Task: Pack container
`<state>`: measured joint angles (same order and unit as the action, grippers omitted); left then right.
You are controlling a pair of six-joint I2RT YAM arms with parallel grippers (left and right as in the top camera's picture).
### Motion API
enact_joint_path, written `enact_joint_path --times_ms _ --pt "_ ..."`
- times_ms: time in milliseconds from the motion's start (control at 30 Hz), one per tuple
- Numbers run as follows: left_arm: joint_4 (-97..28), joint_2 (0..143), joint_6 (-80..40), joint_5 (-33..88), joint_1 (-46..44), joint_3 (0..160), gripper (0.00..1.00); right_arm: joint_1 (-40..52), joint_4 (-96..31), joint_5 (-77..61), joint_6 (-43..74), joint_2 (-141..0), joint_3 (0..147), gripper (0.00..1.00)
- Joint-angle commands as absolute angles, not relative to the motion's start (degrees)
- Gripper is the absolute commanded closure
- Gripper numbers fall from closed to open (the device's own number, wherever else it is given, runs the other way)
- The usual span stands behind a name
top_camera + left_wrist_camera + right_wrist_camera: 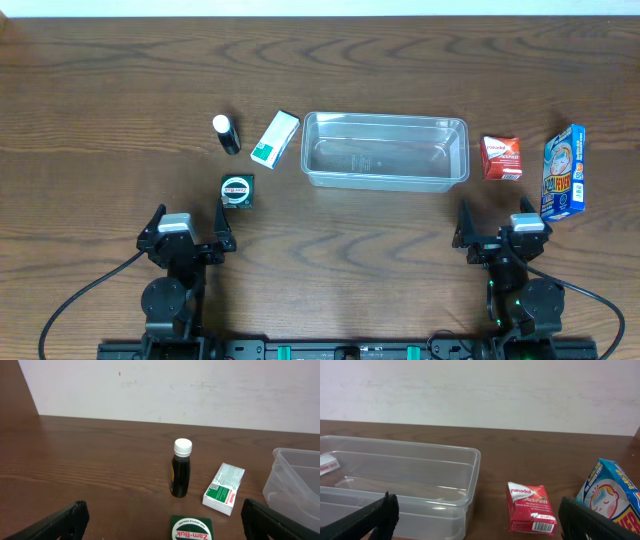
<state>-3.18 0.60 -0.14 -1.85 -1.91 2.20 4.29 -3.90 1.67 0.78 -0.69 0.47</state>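
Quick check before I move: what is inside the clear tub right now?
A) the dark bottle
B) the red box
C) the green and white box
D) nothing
D: the overhead view shows a bare floor in the tub, with the red box outside its right end and the dark bottle and green and white box on the table to its left.

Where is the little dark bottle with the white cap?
In the overhead view the bottle stands on the left side of the table, just left of the green-and-white box and beyond the Zam-Buk box.
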Motion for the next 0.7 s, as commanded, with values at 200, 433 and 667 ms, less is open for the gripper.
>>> enact_joint_path --times_ms 200,433,667 --pt "-3.97 0.3 0.38 -2.11 -1.52 0.25 0.02 3.62 -4.1 1.45 0.14 -0.38 0.32 0.01" --pt "-3.97 0.3 0.38 -2.11 -1.52 0.25 0.02 3.62 -4.05 1.43 0.16 -0.38 0.32 0.01" --pt "-3.95 0.3 0.38 -2.11 -1.52 0.25 0.02 3.6 -7.49 1.5 4.89 -0.54 4.49 0.01"
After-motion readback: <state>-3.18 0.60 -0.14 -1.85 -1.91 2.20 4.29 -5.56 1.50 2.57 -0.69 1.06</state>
